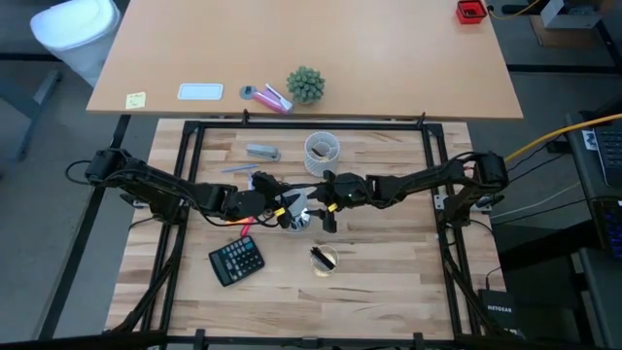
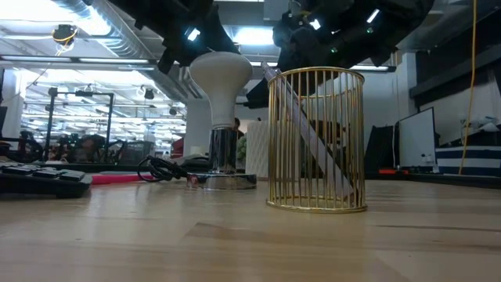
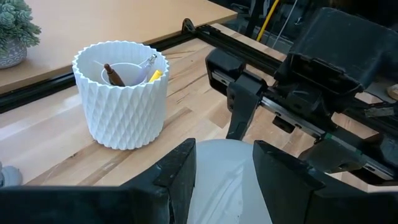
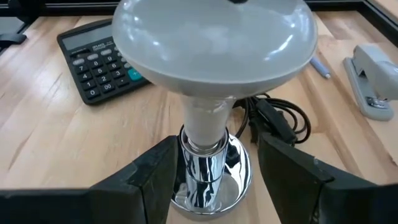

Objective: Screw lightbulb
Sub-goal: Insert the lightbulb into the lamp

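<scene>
Standing upright in the silver socket (image 4: pixel 205 180) at the table's middle, the lightbulb (image 2: pixel 221 86) was flanked by both grippers.

The left gripper (image 3: pixel 224 165) came over the bulb's white dome with a finger on each side of the glass, apparently grasping it, though contact could not be seen for certain. The right gripper (image 4: pixel 214 171) sat up beside the bulb, fingers spread and apart from it, holding nothing. A calculator (image 4: pixel 99 59) lay near, a stapler (image 4: pixel 376 84) farther off, a gold wire cup (image 2: pixel 316 139) beside the socket, and a white ribbed cup (image 3: pixel 121 93) beyond.
</scene>
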